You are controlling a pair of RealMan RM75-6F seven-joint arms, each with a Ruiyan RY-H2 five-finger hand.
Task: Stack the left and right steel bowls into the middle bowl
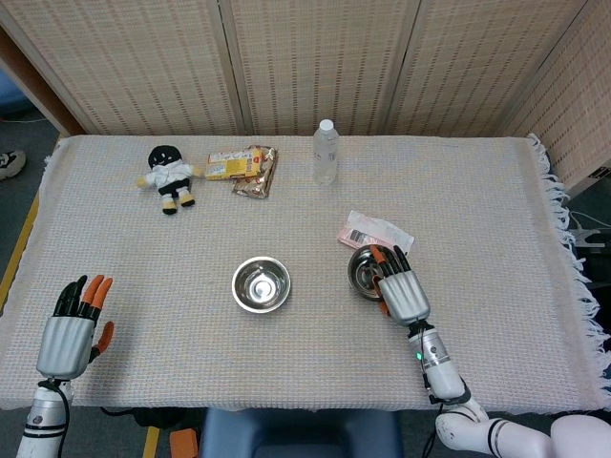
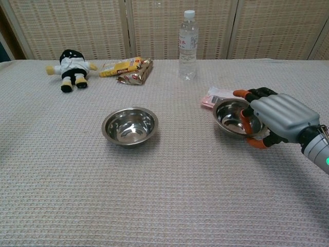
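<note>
A round, shiny steel bowl on the right (image 2: 235,117) is gripped at its near rim by the robot's grey right hand (image 2: 278,118), whose orange-tipped fingers (image 2: 247,123) are curled over the rim and into the bowl while the thumb is pressed against the outer wall below. The bowl is seen resting on the tabletop (image 2: 164,195), which is covered with a pale waffle-weave cloth, and its far edge lies just beside a pink plastic packet (image 2: 217,97). A second round steel bowl (image 2: 129,126) is set apart to the left, near the middle of the cloth, upright and untouched. The left hand (image 1: 69,332) is shown only in the head view, at the near left edge of the tabletop, fingers straight and spread, with nothing held. Along the far side are ranged a small black-and-white stuffed doll (image 2: 71,67), yellow and brown snack packets (image 2: 128,69) and a clear plastic water bottle (image 2: 188,45).
</note>
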